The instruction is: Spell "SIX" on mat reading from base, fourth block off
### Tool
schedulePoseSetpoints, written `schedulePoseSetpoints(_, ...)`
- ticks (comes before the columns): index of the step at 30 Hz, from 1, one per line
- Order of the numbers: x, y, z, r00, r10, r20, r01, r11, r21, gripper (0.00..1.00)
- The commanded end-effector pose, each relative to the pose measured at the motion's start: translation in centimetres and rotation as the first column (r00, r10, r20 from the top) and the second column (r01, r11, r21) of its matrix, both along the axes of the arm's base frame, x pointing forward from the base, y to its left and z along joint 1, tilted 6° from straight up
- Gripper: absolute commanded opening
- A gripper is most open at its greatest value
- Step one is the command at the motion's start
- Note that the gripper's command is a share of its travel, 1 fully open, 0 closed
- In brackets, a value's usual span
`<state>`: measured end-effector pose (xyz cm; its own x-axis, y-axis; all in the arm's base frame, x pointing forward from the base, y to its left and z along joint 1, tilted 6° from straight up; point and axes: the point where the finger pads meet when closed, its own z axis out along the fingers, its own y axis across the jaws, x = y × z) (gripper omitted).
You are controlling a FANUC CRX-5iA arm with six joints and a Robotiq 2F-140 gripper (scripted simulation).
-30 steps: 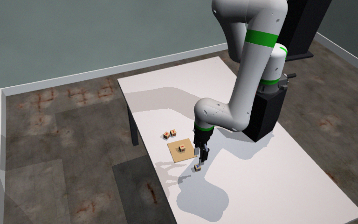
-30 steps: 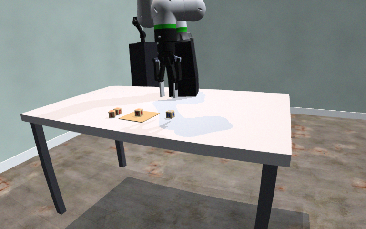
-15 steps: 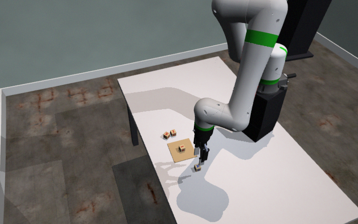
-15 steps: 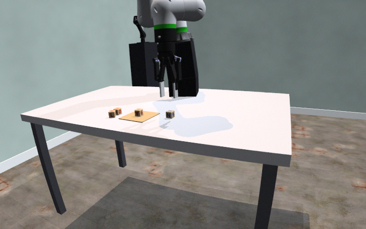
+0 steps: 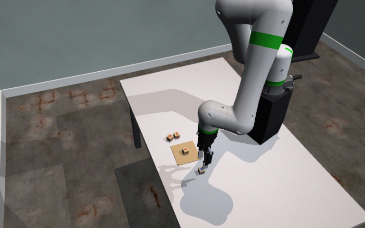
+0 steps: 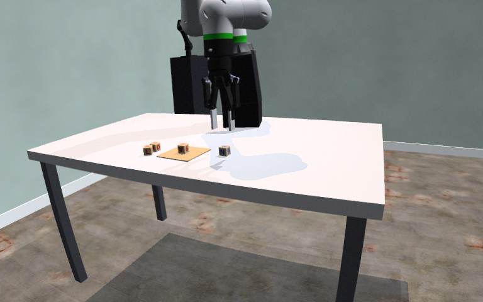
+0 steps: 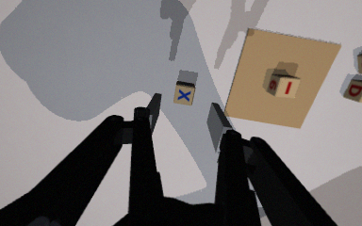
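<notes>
Above the X block, my empty, part-open gripper could clip its edge if lowered off-centre.

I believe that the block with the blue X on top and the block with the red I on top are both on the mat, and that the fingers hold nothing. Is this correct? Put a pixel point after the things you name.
Not quite: the block with the blue X [image 5: 201, 170] [image 7: 184, 94] lies off the mat [image 5: 180, 161] [image 7: 258, 47], beside it, as the wrist view shows. The rest is right.
</notes>
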<state>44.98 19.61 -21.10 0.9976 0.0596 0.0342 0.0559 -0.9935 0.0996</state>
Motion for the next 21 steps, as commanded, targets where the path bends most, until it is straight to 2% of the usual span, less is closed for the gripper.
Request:
schedulePoseSetpoints(1,0.0,0.0,-0.2,1.000,0.000,0.000,0.000,1.000,0.000,0.40)
schedulePoseSetpoints(21,0.1,-0.2,-2.8,1.000,0.000,0.000,0.000,1.000,0.000,0.40)
